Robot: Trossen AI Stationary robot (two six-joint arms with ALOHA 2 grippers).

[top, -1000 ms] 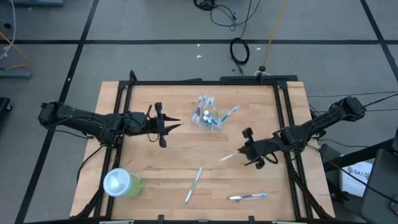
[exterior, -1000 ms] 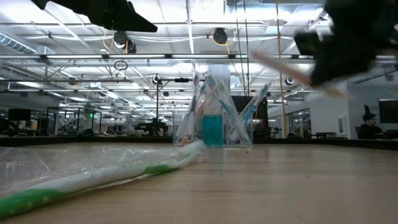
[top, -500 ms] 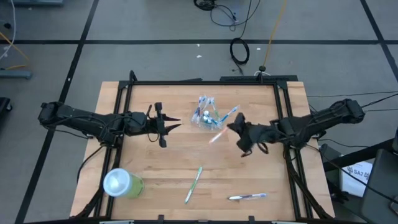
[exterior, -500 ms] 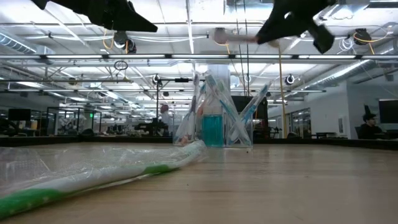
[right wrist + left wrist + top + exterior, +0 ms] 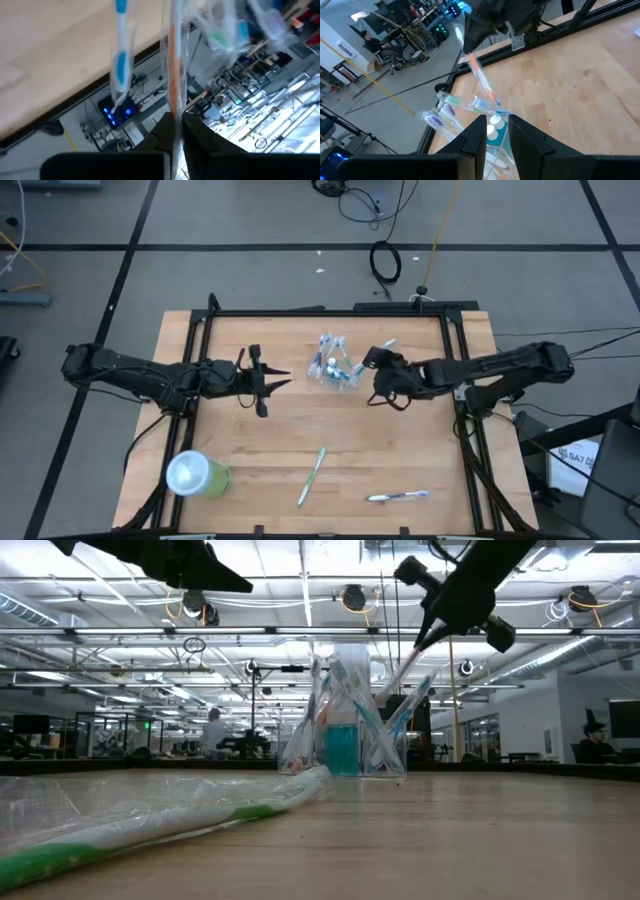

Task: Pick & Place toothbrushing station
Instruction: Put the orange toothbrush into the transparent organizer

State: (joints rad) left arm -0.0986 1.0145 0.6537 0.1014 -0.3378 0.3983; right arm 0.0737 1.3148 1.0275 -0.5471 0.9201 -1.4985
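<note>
The clear plastic cup point(image 5: 335, 370) stands on the table's far middle with several wrapped toothbrushes and white-capped tubes in it; it also shows in the low view point(image 5: 345, 735) and the left wrist view point(image 5: 492, 131). My right gripper point(image 5: 378, 376) is just right of the cup and above it, shut on an orange-striped toothbrush point(image 5: 408, 662) in a clear wrapper. My left gripper point(image 5: 283, 381) hovers open and empty left of the cup. My right gripper pinches the toothbrush's shaft point(image 5: 175, 107) between its two fingers. In the low view the gripper point(image 5: 445, 615) is above the cup, and the brush slants down from it toward the cup. Its lower end point(image 5: 492, 99) is at the cup's mouth, clear of the table.
A green toothbrush point(image 5: 312, 476) in a clear wrapper lies at the table's near middle, close in the low view point(image 5: 150, 828). A blue toothbrush point(image 5: 397, 496) lies near the front right. The lime-green tumbler point(image 5: 197, 476) lies at the front left. Black rails point(image 5: 455, 360) edge the table.
My right gripper has gone up and toward the table's far left, to the cup, carrying the toothbrush. It has turned, so the brush, which stuck out nearly level, now slants down with its lower end at the cup's mouth.
</note>
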